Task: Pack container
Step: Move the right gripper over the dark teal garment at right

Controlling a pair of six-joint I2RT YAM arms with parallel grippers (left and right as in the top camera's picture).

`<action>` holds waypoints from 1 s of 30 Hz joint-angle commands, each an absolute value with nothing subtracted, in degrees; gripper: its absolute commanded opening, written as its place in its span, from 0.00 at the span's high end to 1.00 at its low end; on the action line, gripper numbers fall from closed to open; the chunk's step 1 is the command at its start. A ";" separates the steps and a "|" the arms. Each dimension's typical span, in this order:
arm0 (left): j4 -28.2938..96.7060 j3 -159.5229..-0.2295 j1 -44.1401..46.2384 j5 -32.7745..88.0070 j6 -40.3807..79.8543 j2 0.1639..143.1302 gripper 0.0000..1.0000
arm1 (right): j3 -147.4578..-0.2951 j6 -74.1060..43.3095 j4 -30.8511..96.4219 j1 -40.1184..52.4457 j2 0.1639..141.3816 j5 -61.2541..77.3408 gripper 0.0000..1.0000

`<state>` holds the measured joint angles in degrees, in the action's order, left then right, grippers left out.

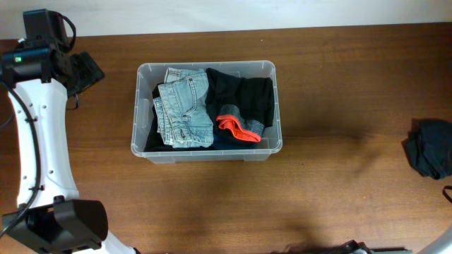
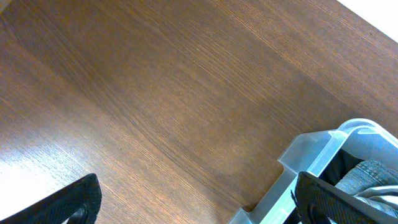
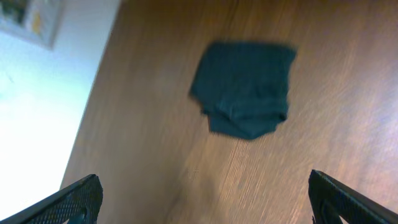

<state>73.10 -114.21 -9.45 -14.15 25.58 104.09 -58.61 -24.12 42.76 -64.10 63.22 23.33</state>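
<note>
The container (image 1: 205,154), a clear plastic bin, stands mid-table. Inside lie folded light-blue jeans (image 1: 185,109), a black garment (image 1: 244,95) and a dark piece with an orange edge (image 1: 236,129). My left gripper (image 1: 85,70) hovers to the left of the bin. In the left wrist view it (image 2: 199,211) is open over bare wood, with the bin's corner (image 2: 314,155) by its right finger. A dark crumpled garment (image 1: 431,147) lies at the table's far right. My right gripper (image 3: 205,205) is open above the wood, short of that garment (image 3: 245,87); it does not show in the overhead view.
The white left arm (image 1: 39,141) runs along the table's left side down to its base (image 1: 67,224). A pale wall borders the table's far edge (image 1: 212,14). Brown wood surrounds the bin on all sides.
</note>
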 commanded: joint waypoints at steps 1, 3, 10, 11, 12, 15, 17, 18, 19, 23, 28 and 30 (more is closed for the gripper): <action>73.17 -114.56 -9.54 -14.37 26.13 102.96 0.00 | -58.06 -22.79 40.84 -64.29 68.58 29.91 0.01; 73.17 -114.56 -9.54 -14.37 26.13 102.96 0.01 | -58.06 -22.74 40.14 -65.04 72.49 31.57 0.01; 73.17 -114.56 -9.54 -14.37 26.13 102.96 0.01 | -58.06 -22.76 37.95 -69.14 80.23 36.40 0.01; 73.17 -114.56 -9.54 -14.37 26.13 102.96 0.01 | -58.06 -22.79 37.98 -69.71 80.68 36.12 0.01; 73.17 -114.56 -9.54 -14.37 26.13 102.96 0.01 | -58.06 -22.83 38.00 -70.39 81.19 35.73 0.01; 73.17 -114.56 -9.54 -14.35 26.13 102.96 0.01 | -58.06 -22.39 37.12 -71.79 83.11 37.47 0.01; 73.17 -114.56 -9.54 -14.35 26.13 102.96 0.00 | -58.06 -21.23 35.44 -71.92 84.71 39.44 0.01; 73.17 -114.56 -9.54 -14.35 26.13 102.96 0.01 | -58.06 -21.28 35.03 -71.92 85.38 39.46 0.01; 73.17 -114.56 -9.54 -14.37 26.13 102.96 0.01 | -58.06 -21.28 34.81 -71.92 86.08 39.42 0.01; 73.17 -114.56 -9.54 -14.35 26.13 102.96 0.01 | -58.06 -21.50 33.87 -72.44 89.52 39.46 0.01; 73.17 -114.56 -9.54 -14.37 26.13 102.96 0.01 | -58.06 -19.90 31.18 -73.58 93.01 41.23 0.01; 73.17 -114.56 -9.54 -14.35 26.13 102.96 0.01 | -58.06 -18.76 30.55 -73.89 93.82 41.41 0.01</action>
<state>73.10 -114.21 -9.45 -14.15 25.61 104.09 -58.26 -21.26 31.18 -73.14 92.68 39.38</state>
